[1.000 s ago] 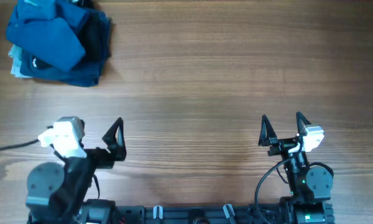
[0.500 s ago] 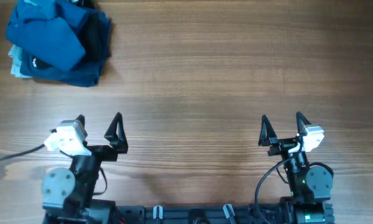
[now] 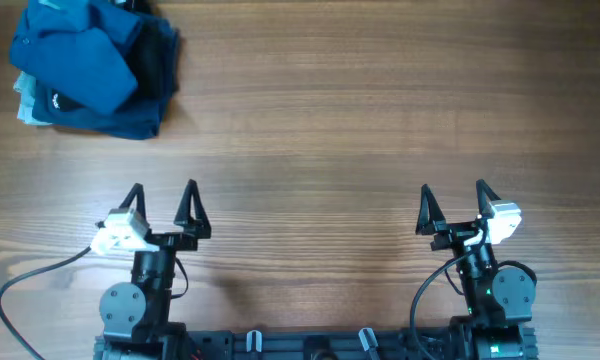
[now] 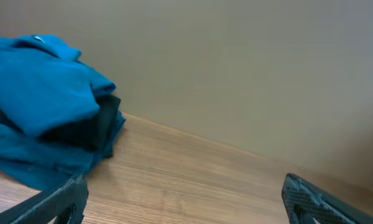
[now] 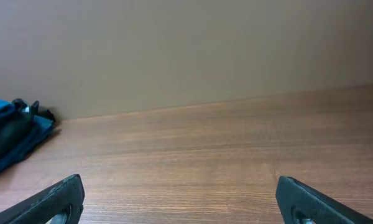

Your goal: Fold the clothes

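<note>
Left pincer: released, jaws spread wide, grasping nothing, well above the tabletop.
Right pincer: released likewise, empty.
Clothes: blue, bunched in a heap atop a dark garment, lying well ahead of the left pincer and off to its left; even farther from the right pincer, touching neither.
</note>
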`<state>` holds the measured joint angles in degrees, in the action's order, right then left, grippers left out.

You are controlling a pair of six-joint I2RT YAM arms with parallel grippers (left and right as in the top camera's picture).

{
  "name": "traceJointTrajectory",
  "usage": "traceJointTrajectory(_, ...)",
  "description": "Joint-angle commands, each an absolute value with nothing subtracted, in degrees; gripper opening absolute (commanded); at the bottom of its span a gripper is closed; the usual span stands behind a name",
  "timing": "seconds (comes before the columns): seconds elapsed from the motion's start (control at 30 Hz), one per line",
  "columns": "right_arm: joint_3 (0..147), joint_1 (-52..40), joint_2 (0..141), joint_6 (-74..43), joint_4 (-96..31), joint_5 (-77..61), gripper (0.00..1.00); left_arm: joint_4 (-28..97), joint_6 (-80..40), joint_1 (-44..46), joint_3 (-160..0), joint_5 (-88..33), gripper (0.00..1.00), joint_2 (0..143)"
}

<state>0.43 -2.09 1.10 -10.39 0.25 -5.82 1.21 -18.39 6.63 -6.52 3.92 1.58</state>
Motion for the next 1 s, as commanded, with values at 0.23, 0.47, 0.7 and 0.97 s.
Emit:
traceJointTrajectory(0.23,0.30,-1.80,0.27,-10.90,0.43,-6.48,1.00,-5.56,-18.92,5.23,-1.30,7.90,1.00,0.12)
traceJointTrajectory(0.47,0.30,-1.80,0.27,-10.90,0.43,-6.48,1.00,-5.02,-18.92,4.51,-0.32,8.23,1.00,0.12)
traceJointTrajectory(0.7,0.30,-1.80,0.27,-10.92,0.43,-6.50,1.00,3.53,-18.92,1.83,-0.32,6.26,1.00,0.14)
traceJointTrajectory(0.97,0.30,-1.80,0.27,-10.90,0.43,-6.48,1.00,3.53,-18.92,1.69,-0.32,6.26,1.00,0.16)
